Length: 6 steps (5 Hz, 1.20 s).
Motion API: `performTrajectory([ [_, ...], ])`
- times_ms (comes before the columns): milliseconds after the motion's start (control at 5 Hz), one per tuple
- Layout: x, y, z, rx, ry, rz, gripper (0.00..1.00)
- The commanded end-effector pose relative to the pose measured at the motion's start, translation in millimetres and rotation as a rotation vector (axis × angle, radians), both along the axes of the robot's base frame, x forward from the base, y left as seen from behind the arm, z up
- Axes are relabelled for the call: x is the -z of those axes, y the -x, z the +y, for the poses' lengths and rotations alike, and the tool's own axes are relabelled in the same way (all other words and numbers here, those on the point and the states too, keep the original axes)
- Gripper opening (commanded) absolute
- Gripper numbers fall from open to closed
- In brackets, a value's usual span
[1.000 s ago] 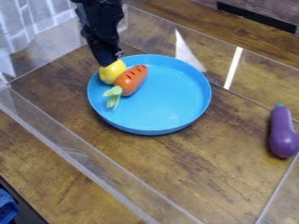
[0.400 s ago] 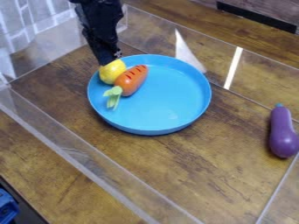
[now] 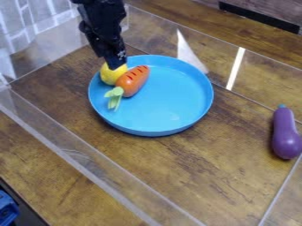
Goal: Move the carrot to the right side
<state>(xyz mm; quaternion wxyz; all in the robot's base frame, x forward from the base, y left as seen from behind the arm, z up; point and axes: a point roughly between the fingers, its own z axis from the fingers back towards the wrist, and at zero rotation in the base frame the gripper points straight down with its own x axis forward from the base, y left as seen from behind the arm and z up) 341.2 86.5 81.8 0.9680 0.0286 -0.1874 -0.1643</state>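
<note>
The carrot (image 3: 133, 79) is orange with a light green top and lies on the left part of a blue plate (image 3: 177, 122), its top pointing toward the front left. A round yellow fruit toy (image 3: 113, 71) touches its upper left side at the plate's rim. My black gripper (image 3: 109, 58) hangs just above the yellow fruit, pointing steeply down. Its fingers are spread and hold nothing. It is a short way up and left of the carrot and not touching it.
A purple eggplant (image 3: 284, 132) lies on the wooden table at the far right. Clear plastic walls (image 3: 71, 154) ring the work area. The plate's right half is bare blue surface.
The gripper's fingers have spread apart above the yellow fruit. The arm stayed where it was, and the carrot and the fruit have not moved.
</note>
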Motion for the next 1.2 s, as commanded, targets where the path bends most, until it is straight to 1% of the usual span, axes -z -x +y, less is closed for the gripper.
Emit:
performTrajectory([
  [0, -4.9, -7.5, -9.9, 0.037, -0.008, -0.033, 1.0],
  [200, 6.5, -10.1, -14.3, 0.053, -0.004, -0.025, 1.0],
  [400, 17.8, -12.6, -16.1, 0.059, -0.008, -0.015, 1.0],
  [600, 24.5, -16.2, -17.2, 0.068, -0.017, -0.009, 1.0],
  [800, 10.7, -21.9, -14.3, 0.05, -0.013, -0.034, 0.0],
  [1000, -3.9, -24.6, -13.5, 0.037, -0.002, -0.06, 0.0],
])
